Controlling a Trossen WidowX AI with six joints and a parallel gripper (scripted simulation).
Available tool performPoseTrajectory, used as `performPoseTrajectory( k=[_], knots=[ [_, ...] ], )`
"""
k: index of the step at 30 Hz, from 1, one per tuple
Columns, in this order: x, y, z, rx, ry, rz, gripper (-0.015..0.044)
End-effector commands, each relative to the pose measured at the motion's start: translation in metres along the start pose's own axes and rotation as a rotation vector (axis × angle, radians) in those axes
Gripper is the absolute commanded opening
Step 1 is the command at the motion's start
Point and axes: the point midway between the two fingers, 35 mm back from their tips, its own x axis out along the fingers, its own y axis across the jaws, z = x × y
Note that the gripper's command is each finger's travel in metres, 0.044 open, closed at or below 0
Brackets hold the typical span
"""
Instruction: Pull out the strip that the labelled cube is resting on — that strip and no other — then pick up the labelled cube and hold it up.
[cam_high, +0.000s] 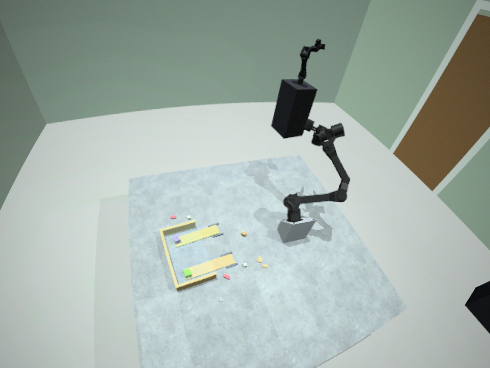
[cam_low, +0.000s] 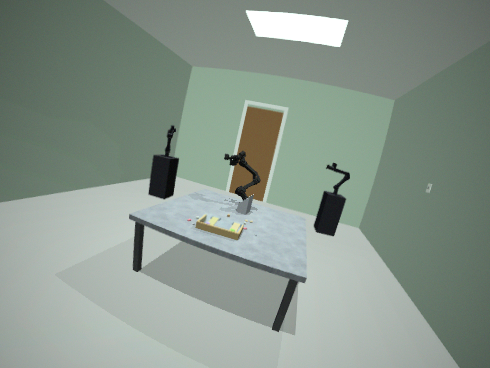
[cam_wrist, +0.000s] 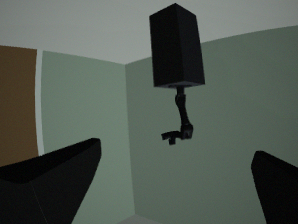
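Note:
A purple cube (cam_high: 177, 239) rests on the far-left end of a yellow strip (cam_high: 202, 235) (cam_low: 214, 220). A green cube (cam_high: 187, 272) (cam_low: 233, 231) rests on the left end of an orange-yellow strip (cam_high: 212, 266) (cam_low: 236, 227). No label can be read on either cube, so I cannot tell which is the labelled one. Both strips lie apart inside a three-sided wooden wall (cam_high: 170, 260) (cam_low: 217, 231). My gripper (cam_wrist: 180, 155) (cam_low: 226, 157) is open and empty, raised high above the table and well away from both strips. It faces the room, so the wrist view shows no cube or strip.
Dark rails flank the strips' right ends. Outside the wall lie an orange block (cam_high: 244, 233), a red piece (cam_high: 227, 276), another red piece (cam_high: 173, 217), a white piece (cam_high: 245, 264) and several other small pieces. Black pedestals (cam_high: 295, 107) (cam_low: 330, 212) (cam_wrist: 177, 47) with other arms stand off the table.

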Motion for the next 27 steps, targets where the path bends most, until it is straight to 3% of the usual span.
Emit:
performPoseTrajectory(
  k=[1,11,22,27],
  knots=[
    [0.001,-0.001,0.0,-0.006,-0.001,-0.003,0.04],
    [0.023,-0.114,0.044,-0.482,-0.026,-0.251,0.04],
    [0.0,-0.237,0.116,-1.003,0.057,-0.58,0.04],
    [-0.022,-0.278,0.138,-1.155,0.175,-0.728,0.04]
  ],
)
